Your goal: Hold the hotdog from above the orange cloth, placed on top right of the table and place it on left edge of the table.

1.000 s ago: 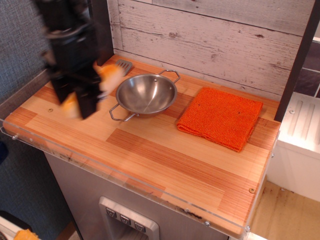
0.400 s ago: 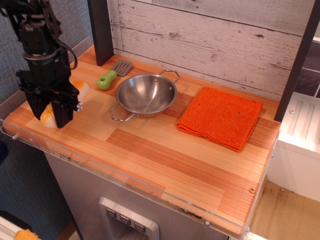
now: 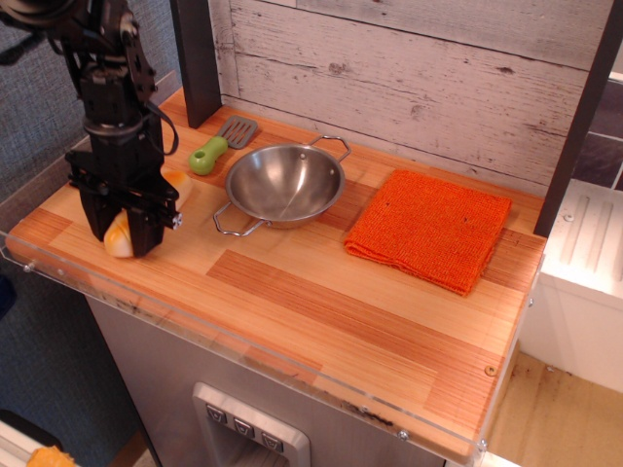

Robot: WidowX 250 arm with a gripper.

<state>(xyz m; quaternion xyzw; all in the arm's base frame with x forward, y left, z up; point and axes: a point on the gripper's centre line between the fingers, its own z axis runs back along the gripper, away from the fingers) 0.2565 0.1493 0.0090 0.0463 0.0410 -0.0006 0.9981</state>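
Observation:
My black gripper (image 3: 127, 233) stands upright over the left part of the wooden table (image 3: 292, 292). It is shut on the cream and orange hotdog (image 3: 119, 236), whose ends stick out on both sides of the fingers (image 3: 148, 232). The hotdog's lower end is at or just above the table surface; I cannot tell whether it touches. The orange cloth (image 3: 429, 229) lies folded at the right of the table, with nothing on it.
A steel bowl (image 3: 284, 185) with two wire handles sits mid-table, right of the gripper. A green-handled spatula (image 3: 219, 144) lies behind it by a dark post (image 3: 198, 58). A clear acrylic rim (image 3: 175, 316) runs along the front edge. A plank wall stands at the back.
The gripper carried the hotdog left and down toward the table's left edge, then shifted slightly right; it is now low over the surface, still shut on the hotdog.

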